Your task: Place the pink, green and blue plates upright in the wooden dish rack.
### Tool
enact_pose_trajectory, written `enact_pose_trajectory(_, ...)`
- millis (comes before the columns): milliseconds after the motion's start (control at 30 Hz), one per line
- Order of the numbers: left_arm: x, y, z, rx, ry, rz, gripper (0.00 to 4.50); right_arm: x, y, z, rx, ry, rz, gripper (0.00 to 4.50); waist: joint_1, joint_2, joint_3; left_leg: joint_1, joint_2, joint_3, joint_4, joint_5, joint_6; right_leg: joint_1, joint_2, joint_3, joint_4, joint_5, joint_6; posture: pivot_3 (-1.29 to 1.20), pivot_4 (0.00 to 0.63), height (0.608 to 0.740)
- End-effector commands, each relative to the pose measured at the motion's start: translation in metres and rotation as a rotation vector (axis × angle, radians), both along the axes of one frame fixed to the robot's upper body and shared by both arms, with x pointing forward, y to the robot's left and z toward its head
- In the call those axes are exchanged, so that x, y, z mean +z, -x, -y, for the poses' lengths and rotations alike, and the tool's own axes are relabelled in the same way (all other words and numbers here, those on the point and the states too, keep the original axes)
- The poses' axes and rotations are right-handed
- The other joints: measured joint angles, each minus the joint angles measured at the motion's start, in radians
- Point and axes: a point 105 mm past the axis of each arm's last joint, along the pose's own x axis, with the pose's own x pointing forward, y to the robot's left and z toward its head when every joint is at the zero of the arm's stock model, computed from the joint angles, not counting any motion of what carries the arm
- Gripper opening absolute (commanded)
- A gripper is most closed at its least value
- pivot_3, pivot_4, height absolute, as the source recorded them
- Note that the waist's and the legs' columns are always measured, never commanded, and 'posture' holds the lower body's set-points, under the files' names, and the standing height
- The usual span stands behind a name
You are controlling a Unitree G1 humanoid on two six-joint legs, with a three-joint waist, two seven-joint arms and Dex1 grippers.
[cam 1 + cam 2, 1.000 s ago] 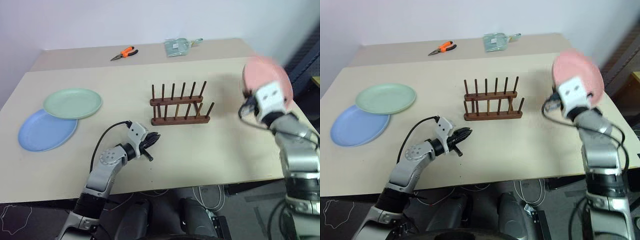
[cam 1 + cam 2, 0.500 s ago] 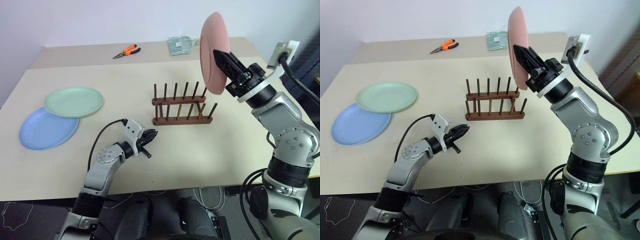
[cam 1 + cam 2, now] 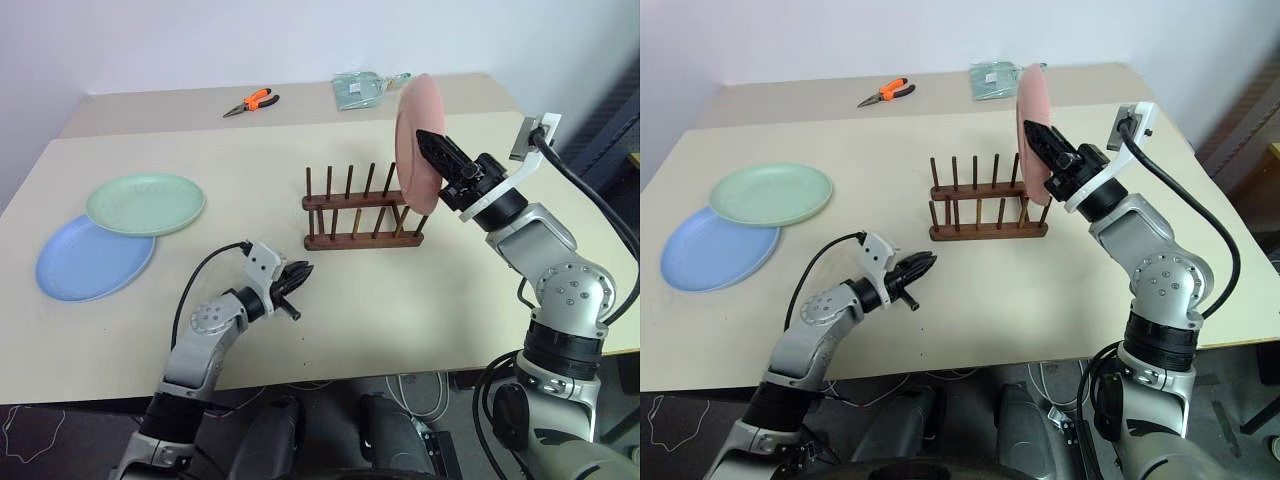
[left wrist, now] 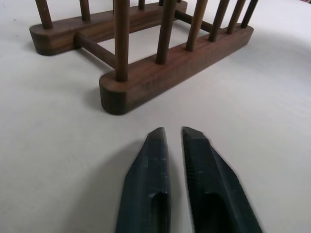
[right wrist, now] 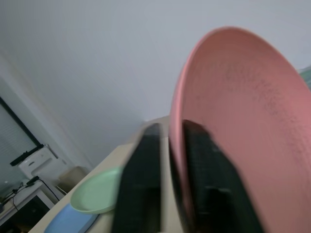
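Observation:
The pink plate (image 3: 413, 125) stands on edge, with my right gripper (image 3: 428, 142) shut on its rim, one finger on each face in the right wrist view (image 5: 243, 121). Its lower edge is still above the pegs at the right end of the wooden dish rack (image 3: 360, 217). The green plate (image 3: 145, 204) lies flat at the table's left, overlapping the blue plate (image 3: 85, 265). My left gripper (image 3: 305, 268) hovers low in front of the rack's left end (image 4: 146, 82), its fingers a narrow gap apart and empty.
Orange-handled pliers (image 3: 250, 102) and a clear plastic bag (image 3: 360, 90) lie at the back of the table (image 3: 450, 290). The rack slots hold nothing. A black cable trails from each wrist.
My right gripper rolled the pink plate from facing me to edge-on, and brought it left and up to above the rack's right end. The left arm stayed put.

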Motion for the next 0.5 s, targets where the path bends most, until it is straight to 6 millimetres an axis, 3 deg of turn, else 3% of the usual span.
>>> enact_pose_trajectory(33, 0.016, 0.003, -0.001, -0.022, 0.022, 0.048, 2.33, 0.023, -0.001, 0.013, -0.109, 0.082, 0.114, 2.54, 0.000, 0.000, 0.000, 0.000, 0.000, 0.000, 0.000, 0.000, 0.000, 0.000, 0.000, 0.000, 0.000, 0.000, 0.000, 0.00, 0.150, 0.739)
enact_pose_trajectory(167, 0.020, -0.004, -0.012, 0.045, 0.013, 0.075, 4.40, 0.039, -0.002, 0.031, -0.218, 0.200, 0.198, 2.56, 0.002, 0.000, 0.000, -0.001, 0.000, 0.000, 0.000, 0.000, 0.000, 0.000, 0.000, 0.000, 0.000, 0.000, 0.000, 0.00, 0.150, 0.739)
enact_pose_trajectory(300, 0.034, -0.016, -0.035, 0.172, 0.048, 0.111, 4.46, 0.055, -0.001, 0.040, -0.336, 0.448, 0.340, 2.56, 0.001, 0.000, 0.000, -0.001, 0.000, 0.001, 0.000, 0.000, 0.000, -0.001, 0.000, 0.000, 0.000, 0.000, 0.000, 0.00, 0.150, 0.739)
enact_pose_trajectory(367, 0.045, -0.025, -0.058, 0.301, 0.074, 0.150, 4.46, 0.067, 0.000, 0.037, -0.361, 0.559, 0.431, 2.56, -0.003, 0.000, 0.000, -0.001, 0.000, 0.001, 0.000, 0.000, 0.000, -0.001, 0.000, 0.000, 0.000, 0.000, 0.000, 0.00, 0.150, 0.739)
enact_pose_trajectory(467, 0.071, -0.039, -0.112, 0.606, 0.116, 0.258, 4.50, 0.083, 0.010, 0.015, -0.282, 0.678, 0.562, 3.41, -0.005, 0.000, 0.000, -0.001, 0.000, 0.001, 0.001, 0.000, 0.000, -0.001, 0.000, 0.000, 0.000, 0.000, 0.000, 0.00, 0.150, 0.739)
enact_pose_trajectory(500, 0.080, -0.041, -0.130, 0.712, 0.128, 0.296, 4.50, 0.084, 0.013, 0.005, -0.245, 0.715, 0.595, 3.88, -0.006, 0.000, 0.000, -0.001, 0.001, 0.001, 0.001, 0.000, 0.000, -0.001, 0.001, 0.000, 0.000, 0.000, 0.000, 0.00, 0.150, 0.739)
